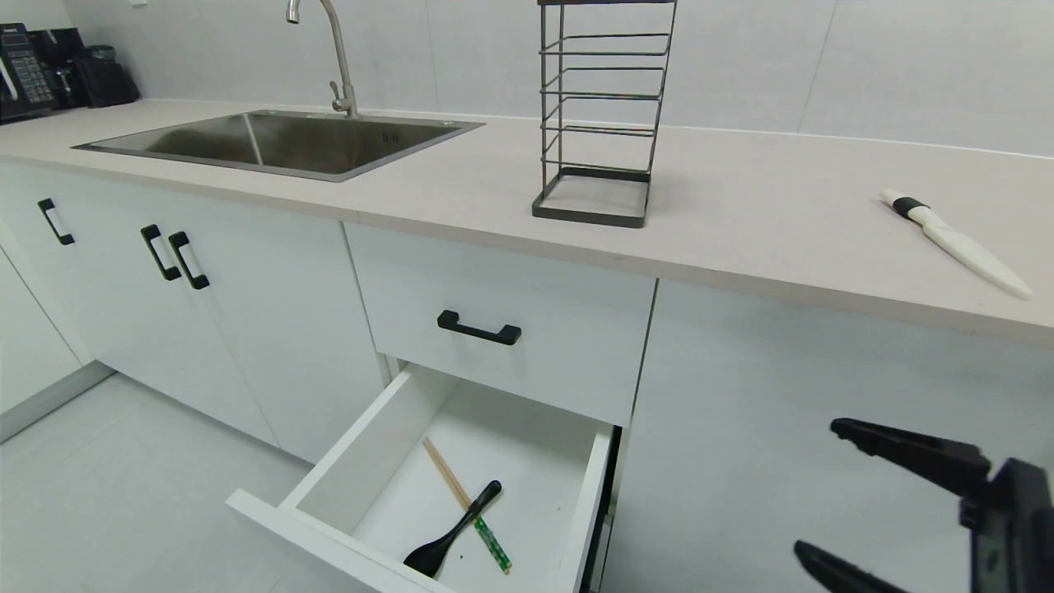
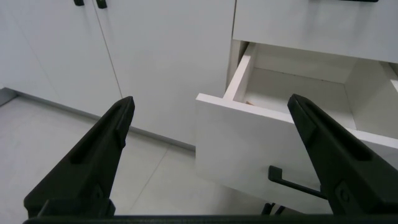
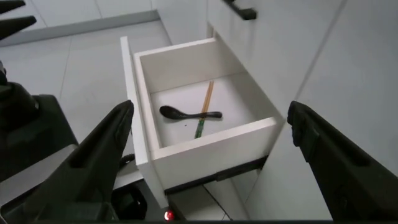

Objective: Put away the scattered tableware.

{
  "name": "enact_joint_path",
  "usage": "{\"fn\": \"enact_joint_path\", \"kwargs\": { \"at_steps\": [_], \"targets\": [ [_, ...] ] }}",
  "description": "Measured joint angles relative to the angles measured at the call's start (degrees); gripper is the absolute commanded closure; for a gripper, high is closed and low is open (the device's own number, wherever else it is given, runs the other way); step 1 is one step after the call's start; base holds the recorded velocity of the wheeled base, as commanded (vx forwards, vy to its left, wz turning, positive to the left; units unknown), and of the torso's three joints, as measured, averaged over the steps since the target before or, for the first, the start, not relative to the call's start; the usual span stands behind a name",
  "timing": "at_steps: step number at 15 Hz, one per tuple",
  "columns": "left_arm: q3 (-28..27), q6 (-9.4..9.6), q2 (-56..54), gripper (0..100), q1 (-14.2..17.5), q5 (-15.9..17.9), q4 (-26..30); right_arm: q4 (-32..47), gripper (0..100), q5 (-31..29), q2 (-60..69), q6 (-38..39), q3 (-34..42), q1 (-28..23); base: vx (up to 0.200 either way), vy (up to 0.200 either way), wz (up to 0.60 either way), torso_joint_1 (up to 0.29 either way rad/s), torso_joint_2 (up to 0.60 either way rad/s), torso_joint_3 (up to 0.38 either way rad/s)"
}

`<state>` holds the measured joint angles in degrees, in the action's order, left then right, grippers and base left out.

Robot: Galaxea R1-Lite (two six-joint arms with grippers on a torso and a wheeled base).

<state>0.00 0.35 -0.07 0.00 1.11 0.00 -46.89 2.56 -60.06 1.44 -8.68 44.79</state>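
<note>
While the white pull-out drawer point(image 1: 362, 445) point(image 3: 205, 149) point(image 2: 249, 143) under the counter stands open, two pieces lie inside on its floor: a black plastic spoon point(image 1: 451, 535) point(image 3: 186, 114) and a pair of wooden chopsticks with green ends point(image 1: 445, 471) point(image 3: 205, 102). The spoon handle crosses over the chopsticks, touching them.

A white knife with a black band point(image 1: 955, 243) lies flat on the pale stone countertop point(image 1: 741, 214), far to the right and well apart from the drawer.

The right gripper point(image 1: 817, 488) point(image 3: 210, 111) hangs right of the drawer and below counter level, fingers spread wide, nothing between them. The left gripper point(image 2: 210, 102) is in front of the drawer's front panel, fingers also spread and empty.

A black wire rack point(image 1: 589, 216) stands upright on the countertop above the drawer. To its left are a stainless steel sink point(image 1: 280, 144) and a curved metal faucet point(image 1: 346, 91). A shut upper drawer with a black bar handle point(image 1: 479, 328) sits just above the open one.
</note>
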Motion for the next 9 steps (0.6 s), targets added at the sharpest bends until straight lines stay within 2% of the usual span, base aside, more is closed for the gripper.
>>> {"fn": "enact_joint_path", "kwargs": {
  "at_steps": [3,9],
  "targets": [
    [0.0,0.11,0.0,0,0.0,0.0,0.0,1.7,0,3.6,12.4,-2.2,1.4,-12.7,0.000,0.000,0.00,0.000,0.00,0.000],
    [0.0,-0.04,0.0,0,0.0,0.0,0.0,12.9,0,6.5,36.4,-5.3,1.9,-33.7,0.000,0.000,0.00,0.000,0.00,0.000]
  ]
}}
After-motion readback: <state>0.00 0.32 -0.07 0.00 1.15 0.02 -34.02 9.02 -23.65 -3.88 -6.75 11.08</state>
